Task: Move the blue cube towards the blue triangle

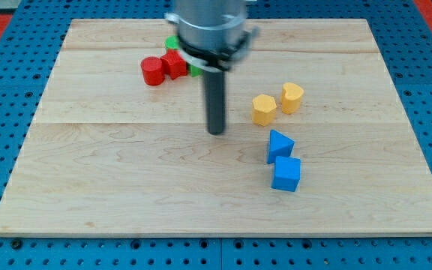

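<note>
The blue cube (286, 174) sits on the wooden board (111, 187) toward the view's lower right, and the blue triangle (280, 144) lies just at its 11 o'clock, so close that their edges look touching or nearly so. My tip (216, 132) rests on bare wood well apart from both, roughly at the cube's 10 o'clock and at about 9 o'clock from the triangle. There is no hand to open or close here; the rod holds nothing and contacts no block. The cube looks like a small, rigid, light block with flat faces, and it probably slides easily on the smooth wood, turning if struck off centre. There is no gripping it, so the contact place matters: I judge the flat face at its 5 o'clock side, pressed near the middle, would drive it up against the triangle. Little travel seems left. At the triangle's 12 o'clock stand a yellow hexagon block (263, 109) and a yellow heart-shaped block (292, 97); red blocks (163, 68) and a green block (172, 43) cluster near the view's top.
</note>
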You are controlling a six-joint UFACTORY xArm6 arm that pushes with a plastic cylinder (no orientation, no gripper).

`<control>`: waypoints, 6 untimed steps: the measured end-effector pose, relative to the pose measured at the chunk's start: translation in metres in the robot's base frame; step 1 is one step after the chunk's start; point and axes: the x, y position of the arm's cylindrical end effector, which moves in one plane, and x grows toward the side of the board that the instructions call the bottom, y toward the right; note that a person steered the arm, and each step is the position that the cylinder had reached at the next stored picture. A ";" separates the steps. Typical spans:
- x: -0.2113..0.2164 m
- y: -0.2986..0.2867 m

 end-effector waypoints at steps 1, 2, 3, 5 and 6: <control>0.054 0.016; 0.114 -0.009; 0.117 0.028; 0.076 0.051; 0.102 0.074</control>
